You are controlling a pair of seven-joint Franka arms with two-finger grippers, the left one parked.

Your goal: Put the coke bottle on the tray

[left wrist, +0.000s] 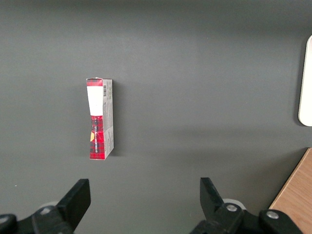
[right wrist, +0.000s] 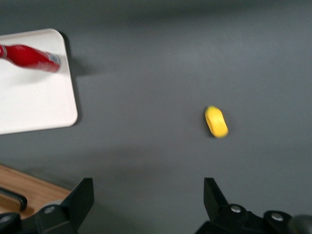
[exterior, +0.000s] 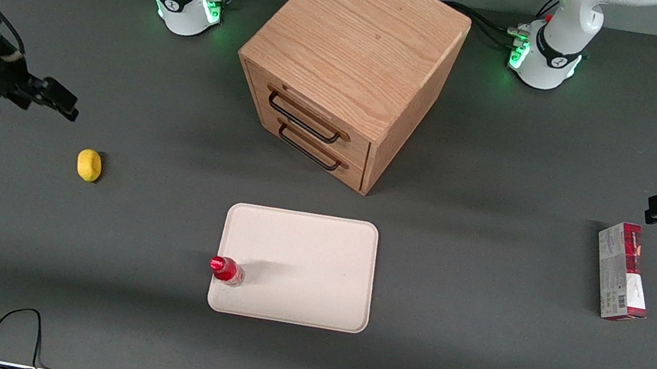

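Black jaws on your gripper stand spread with nothing between them, hanging above the grey bench at the working arm's end. Just nearer the front camera you see a lemon on the bench. Farther along, your coke bottle stands upright on the tray, at its edge. The wooden cabinet sits near the tray.

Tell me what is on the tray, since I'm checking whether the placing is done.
Only the coke bottle stands upright on the tray, at its edge toward the working arm's end. The tray under the bottle's base is covered. The gripper is open, away over the table near the lemon.
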